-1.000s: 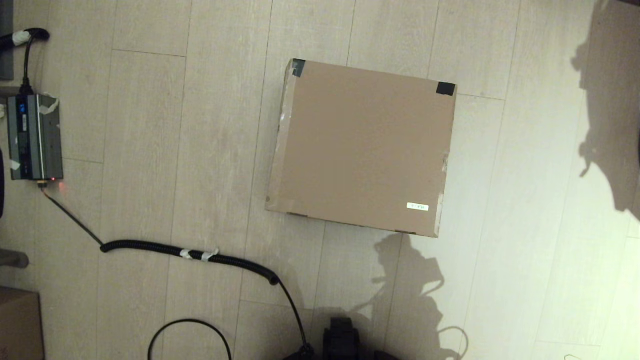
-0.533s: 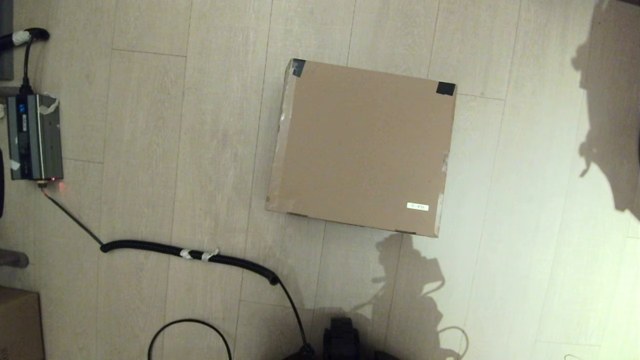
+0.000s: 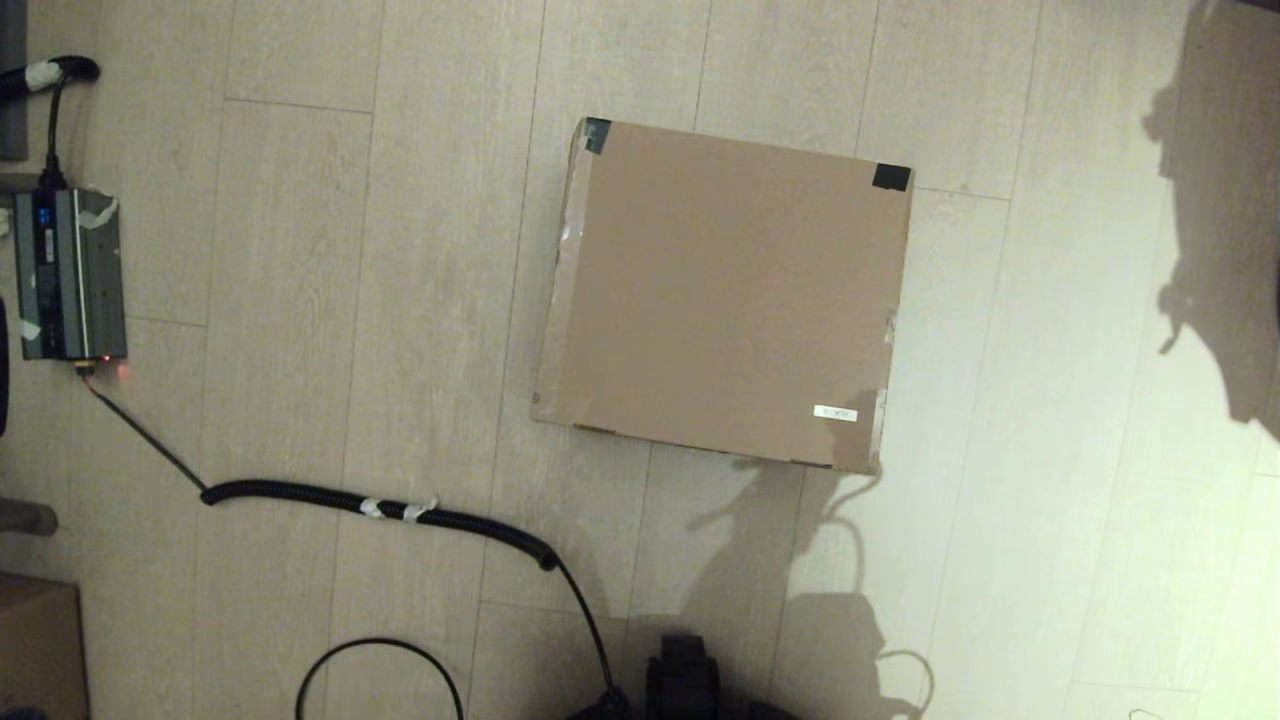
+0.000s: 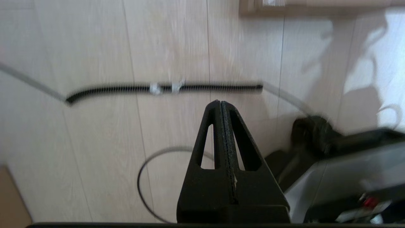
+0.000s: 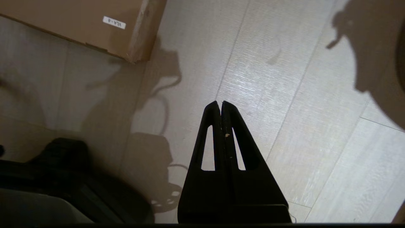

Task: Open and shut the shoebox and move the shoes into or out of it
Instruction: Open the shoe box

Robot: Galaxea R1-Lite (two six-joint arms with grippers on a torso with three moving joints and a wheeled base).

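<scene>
Shadows below the shoebox point(image 3: 722, 292) have shifted; it lies closed on the floor point(image 3: 400, 300), brown, black-taped corners, white label point(image 3: 835, 413). Left gripper point(image 4: 221, 103) and right gripper point(image 5: 220, 103) both pinched together above the floor

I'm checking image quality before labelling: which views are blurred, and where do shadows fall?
Left wrist view: motion-smeared, the coiled cable streaked. Right wrist view: sharp, a glare patch on the floor, shadow beside the shoebox corner. Head view: sharp, arm shadows on the floor below the shoebox's near edge, one touching its label.
</scene>
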